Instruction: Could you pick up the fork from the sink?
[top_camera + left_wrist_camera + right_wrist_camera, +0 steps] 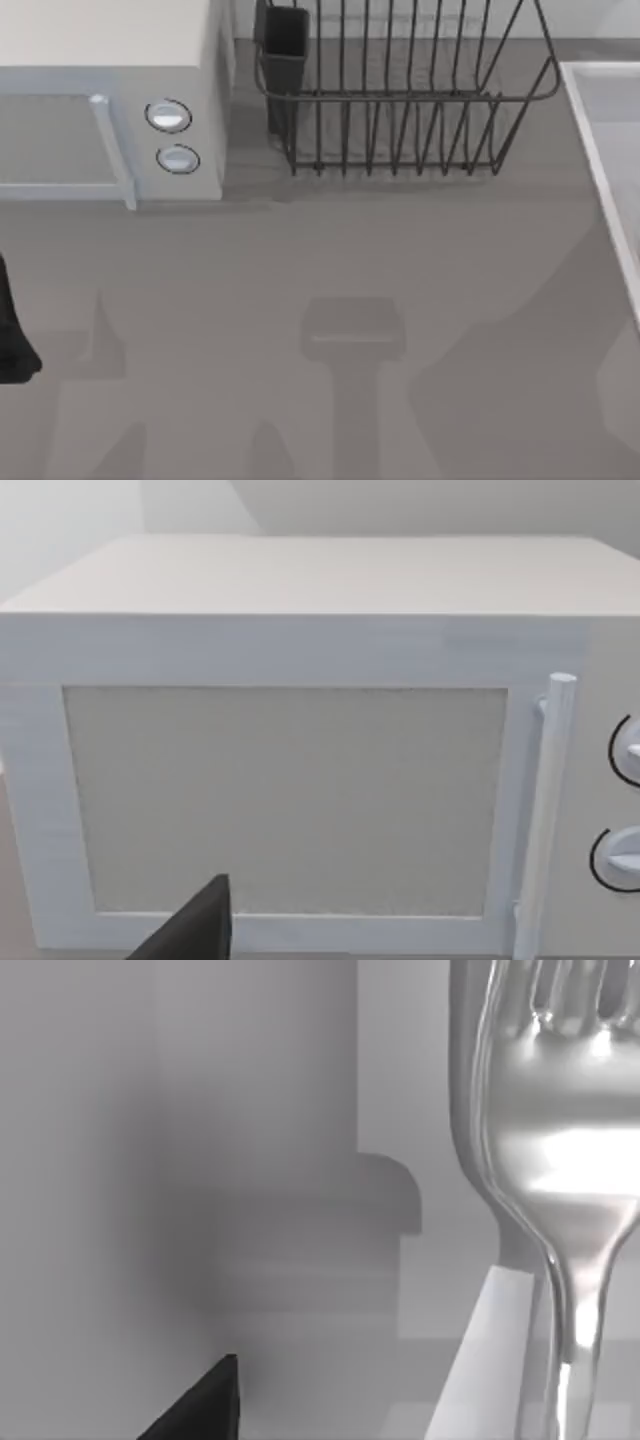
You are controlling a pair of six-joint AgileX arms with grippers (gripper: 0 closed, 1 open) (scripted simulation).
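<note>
The fork (pixel 560 1150) appears very close to the right wrist camera, a shiny silver piece with its tines towards the upper edge of that picture and its neck narrowing down into the handle. Behind it lies a pale grey surface with a soft dark shadow, and a light raised edge runs just beside the lower handle. Whether the fork is gripped or only near the camera cannot be told, and the opening of the right gripper cannot be told either; a single dark fingertip (pixel 205 1405) of it shows in the right wrist view.

In the top view the sink (pixel 610 160) sits at the table's right side, partly in view, with its pale raised rim. A dark wire dish rack (pixel 400 90) stands at the back, and a white microwave (pixel 110 100) stands at the back left.

The left arm (pixel 12 330) is parked at the table's left edge. Its wrist camera faces the microwave door (pixel 285 800), with one dark fingertip (pixel 195 930) in view; how far the left gripper is open cannot be told.
</note>
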